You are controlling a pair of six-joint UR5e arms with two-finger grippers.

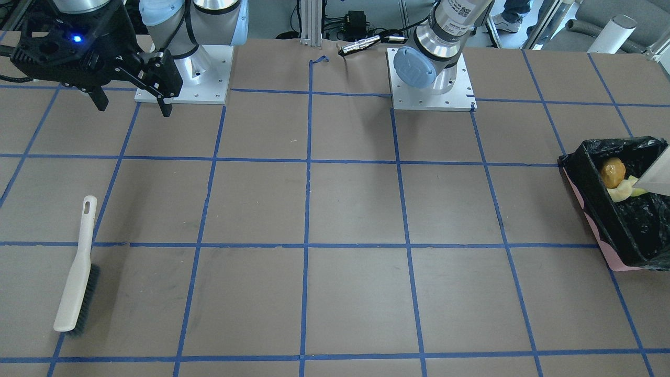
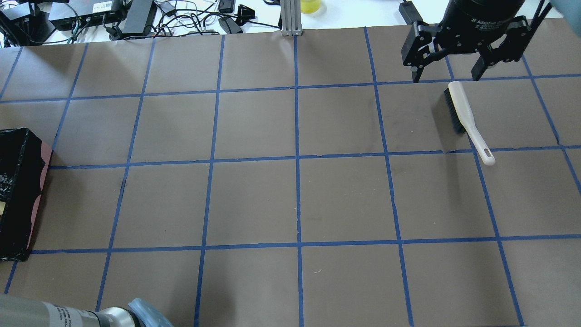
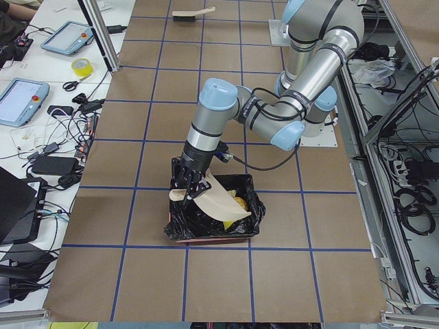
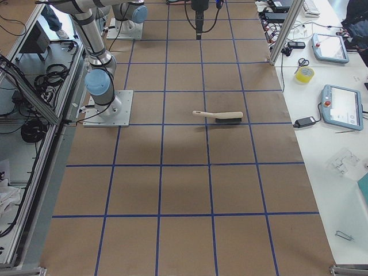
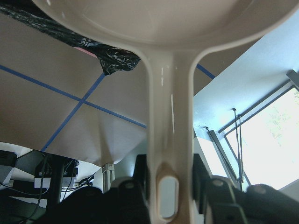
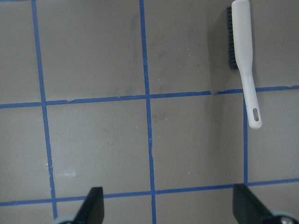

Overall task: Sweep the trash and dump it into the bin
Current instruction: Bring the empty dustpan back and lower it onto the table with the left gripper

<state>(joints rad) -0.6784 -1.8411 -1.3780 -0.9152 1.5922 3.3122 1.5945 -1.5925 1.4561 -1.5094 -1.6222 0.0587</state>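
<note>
The bin (image 1: pixel 636 238), lined with black plastic and pink outside, stands at the table's end on my left. A brown potato-like lump (image 1: pixel 612 173) and a yellow-green wedge (image 1: pixel 622 192) lie inside it. The croissant is hidden. My left gripper (image 5: pixel 170 179) is shut on the handle of the beige dustpan (image 5: pixel 170 116), which is tilted over the bin (image 3: pixel 180 229). My right gripper (image 1: pixel 134 109) is open and empty, raised above the table near its base. In the overhead view it (image 2: pixel 445 78) hangs just beyond the brush (image 2: pixel 467 120).
A white hand brush (image 1: pixel 78 267) with dark bristles lies flat on the brown, blue-taped table (image 1: pixel 335 209), also in the right wrist view (image 6: pixel 244 60). Cables and tablets lie beyond the far table edge (image 2: pixel 136 13).
</note>
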